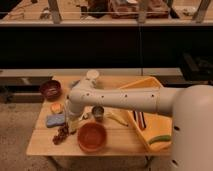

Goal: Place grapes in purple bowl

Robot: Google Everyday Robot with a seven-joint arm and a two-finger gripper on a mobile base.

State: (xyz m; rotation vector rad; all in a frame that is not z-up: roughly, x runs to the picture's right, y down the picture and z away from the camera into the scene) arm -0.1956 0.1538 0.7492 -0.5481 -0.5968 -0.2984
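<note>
Claw (pixel 72 125) stands wide; grapes (pixel 61 134) just beside it. Judged light, soft, bumpy: grip cluster's middle gently.

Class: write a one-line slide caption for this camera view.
Gripper hangs beside the grapes, next to the orange bowl; the purple bowl stands farther back.

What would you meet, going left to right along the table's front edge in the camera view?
Grapes → gripper, low just right of them → orange-red bowl → green object in the yellow tray.
</note>
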